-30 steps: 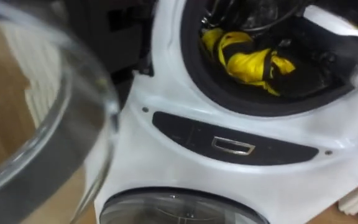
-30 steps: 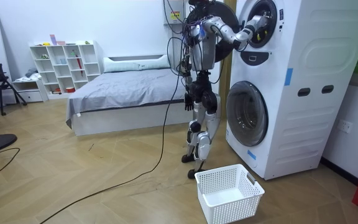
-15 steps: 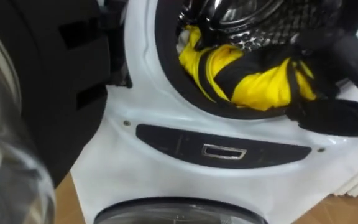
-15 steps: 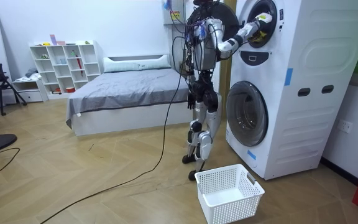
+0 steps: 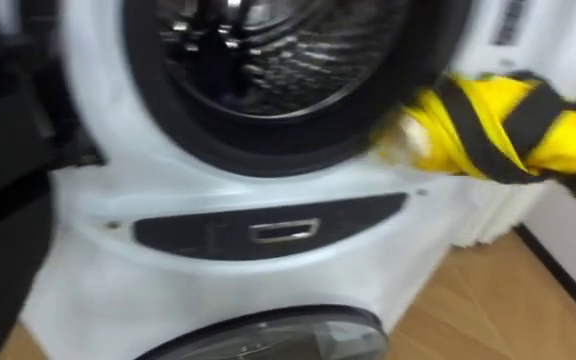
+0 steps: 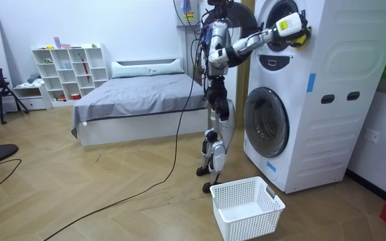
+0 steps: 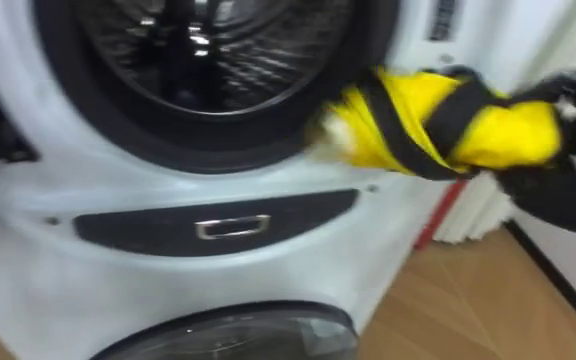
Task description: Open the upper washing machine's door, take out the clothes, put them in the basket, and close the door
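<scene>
Holding the yellow and black garment (image 7: 438, 120) bunched in mid-air, just outside the round opening of the upper washing machine (image 5: 98, 150) and off to its right, level with the lower edge of the dark door seal and above the dark panel (image 5: 268, 232) under it. Gripping it with the right hand (image 7: 558, 185), which reaches in from the right; seems clamped round the far end of the bundle with curled fingers, though too blurred to read the exact hold. Dangling nothing back over the rim, as far as can be made out.

Standing upright on the wooden floor (image 6: 112, 181), close before the two stacked machines, with that arm stretched up and forward to the upper door.

Judging from this, past the main step: cloth clear of the drum (image 5: 258, 60), and bare perforated metal in the part of the drum on show. Cannot vouch for its bottom, hidden below the seal, so possibly more laundry inside.

Left to do, most likely: bringing the bundle down and away from the machine, then letting it go somewhere sensible. Probably into the white laundry basket (image 6: 246, 224), sitting on the floor in front of the lower machine (image 6: 265, 122), well below the hand and apart from it. After that, worth checking the drum again.
</scene>
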